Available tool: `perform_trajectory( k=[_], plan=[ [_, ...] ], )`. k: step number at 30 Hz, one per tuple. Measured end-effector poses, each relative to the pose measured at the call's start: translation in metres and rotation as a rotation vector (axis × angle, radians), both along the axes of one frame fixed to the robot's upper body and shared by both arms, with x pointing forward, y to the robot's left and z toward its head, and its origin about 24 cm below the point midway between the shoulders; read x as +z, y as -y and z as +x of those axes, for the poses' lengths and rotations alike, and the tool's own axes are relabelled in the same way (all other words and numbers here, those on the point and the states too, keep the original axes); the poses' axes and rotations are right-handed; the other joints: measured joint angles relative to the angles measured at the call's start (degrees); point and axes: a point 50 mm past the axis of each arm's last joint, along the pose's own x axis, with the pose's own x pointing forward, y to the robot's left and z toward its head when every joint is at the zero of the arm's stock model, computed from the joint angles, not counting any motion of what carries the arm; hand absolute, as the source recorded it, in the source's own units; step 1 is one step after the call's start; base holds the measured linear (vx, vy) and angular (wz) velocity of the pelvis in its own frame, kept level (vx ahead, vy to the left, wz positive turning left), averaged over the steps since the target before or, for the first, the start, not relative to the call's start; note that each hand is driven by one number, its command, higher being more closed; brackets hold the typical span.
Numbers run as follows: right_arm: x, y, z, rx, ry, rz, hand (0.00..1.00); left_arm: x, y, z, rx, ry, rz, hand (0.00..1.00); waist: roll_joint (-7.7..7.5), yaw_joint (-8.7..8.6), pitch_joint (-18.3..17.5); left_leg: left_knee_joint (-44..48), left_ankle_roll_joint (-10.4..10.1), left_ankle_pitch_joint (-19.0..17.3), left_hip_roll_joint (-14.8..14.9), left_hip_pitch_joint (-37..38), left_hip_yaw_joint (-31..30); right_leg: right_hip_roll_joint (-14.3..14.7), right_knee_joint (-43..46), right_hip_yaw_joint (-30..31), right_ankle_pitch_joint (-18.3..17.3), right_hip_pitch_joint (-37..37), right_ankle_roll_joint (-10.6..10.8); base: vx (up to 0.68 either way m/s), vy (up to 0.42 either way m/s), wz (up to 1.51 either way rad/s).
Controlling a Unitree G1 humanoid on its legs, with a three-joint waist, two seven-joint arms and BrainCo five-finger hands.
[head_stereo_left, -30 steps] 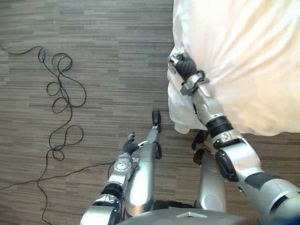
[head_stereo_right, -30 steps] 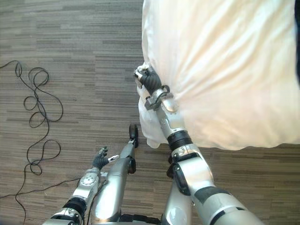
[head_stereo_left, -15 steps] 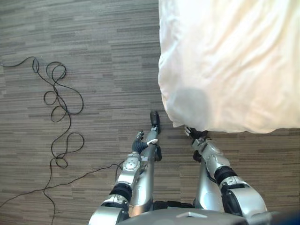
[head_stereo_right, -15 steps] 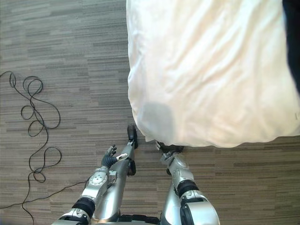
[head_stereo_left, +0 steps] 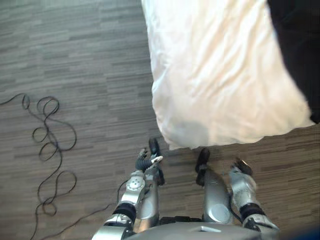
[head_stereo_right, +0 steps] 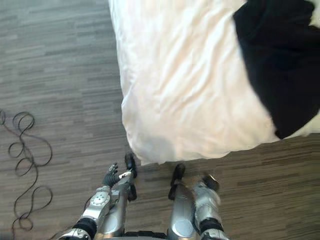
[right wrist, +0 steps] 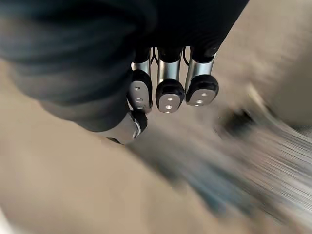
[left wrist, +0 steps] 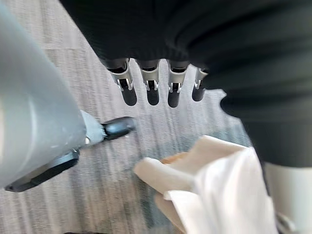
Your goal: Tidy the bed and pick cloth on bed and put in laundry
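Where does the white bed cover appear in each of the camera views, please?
Left eye view: white bed cover fills the upper middle and right, its near corner just ahead of the left hand.
Right eye view: upper middle, black cloth lying on its right part.
Left wrist view: a white fabric corner past the fingers, probably the cover.
Right wrist view: too blurred to tell.
Shared landmark: the striped grey floor.
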Motion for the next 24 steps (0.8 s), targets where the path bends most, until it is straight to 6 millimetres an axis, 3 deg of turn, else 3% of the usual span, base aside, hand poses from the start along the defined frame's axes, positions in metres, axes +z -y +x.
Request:
perform_trajectory(
  k=[3,7,9,10,11,12,13,14,17,22,24],
  plan=[
    [0.005,0.027,-0.023,-0.205,-0.043,-0.04,1.0,-0.007,-0.013,-0.013,0.006,-0.04,0.042,0.0,-1.93,0.08,-2.48,0.73,-1.24,-1.49,1.66,2.43,1.22,1.54,-1.96,-0.07,0.36,2.91,-0.07,0.14,-0.058,-0.26],
    [0.051,0.061,-0.018,-0.324,0.08,-0.25,1.0,-0.014,-0.021,-0.03,0.009,-0.09,0.067,0.0,-1.72,0.05,-5.4,0.5,-1.85,-2.29,2.97,4.08,1.61,2.91,-2.9,-0.18,1.1,4.76,-0.19,0.11,-0.033,-0.11],
    [0.096,0.078,-0.004,-0.331,0.227,-0.427,1.0,-0.018,-0.025,-0.038,0.006,-0.116,0.08,0.0,-1.41,0.14,-6.89,0.39,-1.98,-1.82,2.99,4.9,1.48,3.06,-2.9,-0.32,1.13,5.13,-0.16,0.13,-0.013,0.02],
    [0.109,0.08,0.001,-0.331,0.289,-0.47,1.0,-0.019,-0.025,-0.04,0.001,-0.121,0.085,0.0,-1.39,0.14,-6.93,0.42,-1.96,-1.79,2.92,5.12,1.47,3.02,-2.9,-0.33,1.13,5.33,-0.16,0.12,0.004,0.04],
    [0.136,0.08,0.013,-0.297,0.423,-0.541,1.0,-0.019,-0.028,-0.042,-0.005,-0.127,0.098,0.0,-1.38,0.11,-6.94,0.42,-1.95,-1.78,2.79,5.47,1.46,2.93,-2.95,-0.33,1.13,5.71,-0.16,0.04,0.017,0.02],
    [0.163,0.075,0.026,-0.231,0.559,-0.612,1.0,-0.019,-0.03,-0.043,-0.016,-0.131,0.109,0.0,-1.37,0.12,-6.95,0.39,-1.95,-1.78,2.6,5.53,1.43,2.79,-2.97,-0.32,1.13,5.75,-0.16,0.0,0.0,0.0],
    [0.176,0.07,0.033,-0.184,0.625,-0.645,1.0,-0.019,-0.031,-0.044,-0.017,-0.133,0.112,0.0,-1.36,0.12,-6.94,0.35,-1.95,-1.78,2.46,5.5,1.41,2.7,-3.02,-0.32,1.13,5.72,-0.16,0.0,0.0,0.0],
    [0.199,0.059,0.047,-0.059,0.762,-0.698,1.0,-0.019,-0.032,-0.044,-0.017,-0.134,0.116,0.0,-1.34,0.12,-6.93,0.08,-1.72,-1.63,1.99,5.37,1.3,2.44,-3.39,-0.32,1.11,5.68,-0.14,0.0,0.027,0.04],
    [0.242,0.016,0.082,0.294,1.038,-0.771,1.0,-0.016,-0.023,-0.039,-0.078,-0.123,0.118,0.0,-0.21,0.01,-6.36,-0.52,-0.99,-1.11,0.6,4.65,1.17,1.48,-4.31,-0.29,1.35,5.28,0.27,-0.02,0.052,0.07],
    [0.264,-0.042,0.115,0.689,1.244,-0.662,1.0,-0.016,0.011,-0.023,-0.238,-0.239,0.055,0.0,5.17,-0.18,-4.6,-0.52,0.51,-0.29,-2.16,2.19,-0.23,-0.96,-3.55,-0.25,2.0,3.09,1.31,-0.04,0.078,0.14],
    [0.26,-0.057,0.125,0.77,1.254,-0.588,1.0,-0.013,0.017,-0.013,-0.256,-0.251,0.027,0.0,6.2,-0.38,-3.56,-0.38,1.22,0.2,-2.72,0.66,-0.32,-1.62,-2.61,-0.15,2.13,1.35,1.47,-0.05,0.079,0.13]
  ],
)
